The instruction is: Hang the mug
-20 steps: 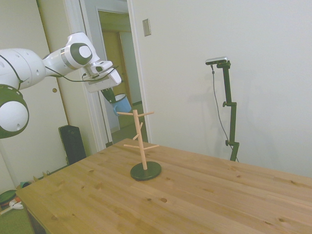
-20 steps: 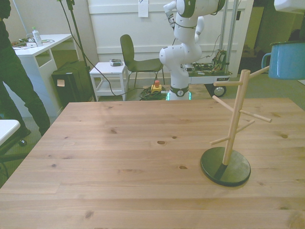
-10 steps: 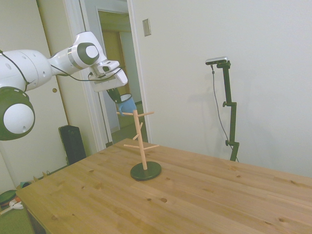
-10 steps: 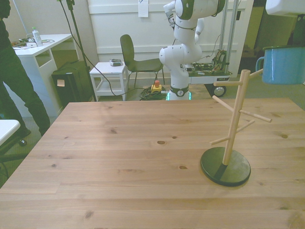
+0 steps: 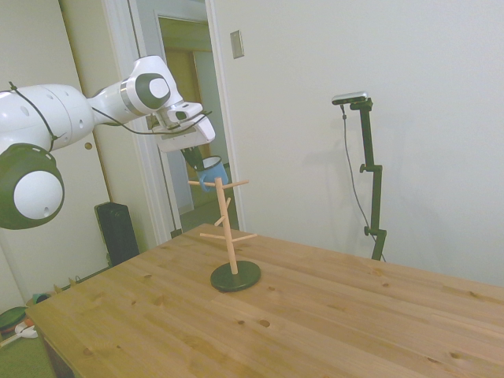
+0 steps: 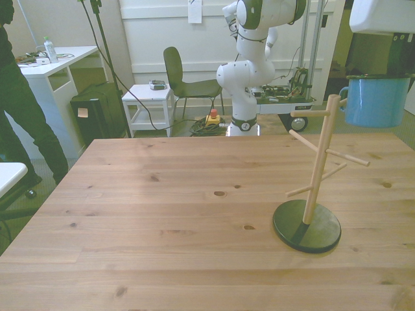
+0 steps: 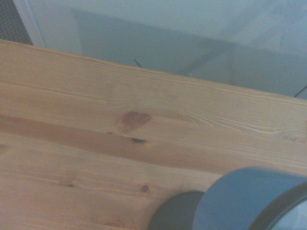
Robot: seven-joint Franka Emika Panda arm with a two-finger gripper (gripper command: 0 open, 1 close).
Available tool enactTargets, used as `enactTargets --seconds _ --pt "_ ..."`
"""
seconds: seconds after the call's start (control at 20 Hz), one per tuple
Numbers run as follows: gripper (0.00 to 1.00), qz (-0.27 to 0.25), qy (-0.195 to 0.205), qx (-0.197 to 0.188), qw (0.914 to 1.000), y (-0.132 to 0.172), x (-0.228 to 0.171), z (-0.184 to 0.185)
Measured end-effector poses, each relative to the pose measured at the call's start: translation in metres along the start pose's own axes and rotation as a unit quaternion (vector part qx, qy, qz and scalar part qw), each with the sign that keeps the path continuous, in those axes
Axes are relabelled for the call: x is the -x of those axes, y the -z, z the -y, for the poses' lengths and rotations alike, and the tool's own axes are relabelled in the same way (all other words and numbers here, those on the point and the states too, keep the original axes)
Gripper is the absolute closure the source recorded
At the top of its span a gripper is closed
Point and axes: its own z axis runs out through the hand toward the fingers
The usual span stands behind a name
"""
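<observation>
The wooden bench (image 6: 162, 214) carries a peg stand (image 6: 316, 170) on a dark round base. High over it the white arm (image 5: 79, 114) holds the claw (image 6: 394, 48), clenched on the rim of the mug (image 6: 375, 99), which hangs upright in the air, clear of the bench. In the front view the mug sits just to the right of the stand's top, its handle (image 6: 343, 95) turned toward the upper peg's tip (image 6: 344, 102) and about level with it; threading looks like a short sideways move.
</observation>
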Motion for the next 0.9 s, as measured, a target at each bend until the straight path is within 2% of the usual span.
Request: enactTargets --seconds 0.2,0.25,0.9 --pt "1.00 0.003 -0.001 0.002 1.0000 -0.0054 -0.0035 -0.0018" --pt "0.00 0.004 -0.001 0.003 1.0000 -0.0068 -0.0038 -0.0018" --pt "0.00 0.003 -0.006 0.003 1.0000 -0.0098 -0.0103 -0.0037"
